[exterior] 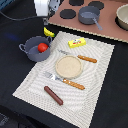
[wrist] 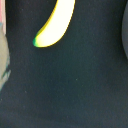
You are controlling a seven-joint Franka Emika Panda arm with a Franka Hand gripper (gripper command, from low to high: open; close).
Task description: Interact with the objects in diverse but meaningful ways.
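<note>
Banana (exterior: pixel 48 33) looks like the target: it lies on the dark cloth just beside the pot (exterior: pixel 34 49), which holds the tomato (exterior: pixel 43 47). Gripper (exterior: pixel 44 11) hovers above it; its fingers are wide open. Next comes descent and centring.

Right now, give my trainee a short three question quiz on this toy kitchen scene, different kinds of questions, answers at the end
1. True or false: the red tomato lies inside the grey two-handled pot.
2. Multiple choice: where is the grey long-handled saucepan? A) on the striped placemat B) on the brown stove board C) inside the two-handled pot.
3. Fill in: the fruit directly under the gripper, at the top of the wrist view, is the yellow ____.

Key
1. True.
2. B.
3. banana.
</note>
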